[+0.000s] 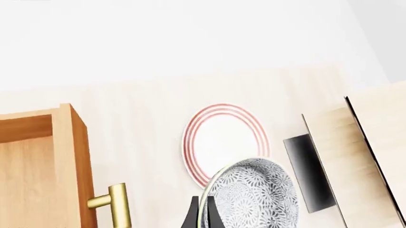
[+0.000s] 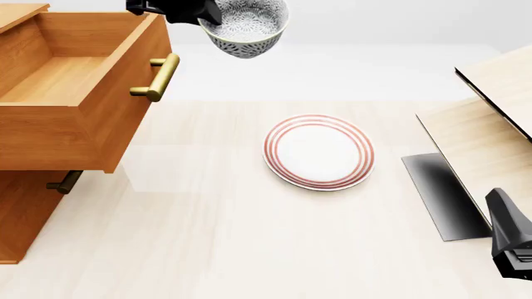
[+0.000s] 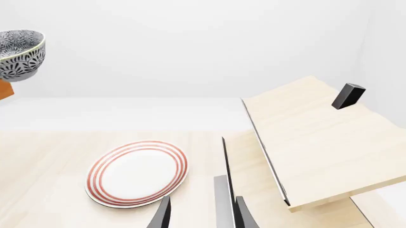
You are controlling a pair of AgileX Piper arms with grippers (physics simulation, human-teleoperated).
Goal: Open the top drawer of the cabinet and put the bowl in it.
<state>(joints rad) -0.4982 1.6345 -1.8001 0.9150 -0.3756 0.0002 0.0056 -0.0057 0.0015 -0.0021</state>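
Note:
The speckled grey-blue bowl [image 2: 247, 26] hangs high in the air, just right of the cabinet [image 2: 33, 205]. My left gripper [image 2: 206, 14] is shut on its rim; in the left wrist view the dark fingers [image 1: 192, 214] pinch the edge of the bowl [image 1: 254, 197]. The top drawer [image 2: 75, 75] is pulled out and its inside is bare, with its brass handle [image 2: 156, 78] facing the bowl. My right gripper [image 2: 509, 240] is low at the right edge of the table, open and holding nothing [image 3: 201, 216]. The right wrist view shows the bowl [image 3: 19, 54] far off.
A white plate with red rings [image 2: 318, 151] lies flat mid-table, below and to the right of the bowl. A pale light-wood structure [image 2: 490, 124] with a dark panel [image 2: 440, 193] fills the right side. A lower drawer's handle [image 2: 65, 182] shows under the open drawer.

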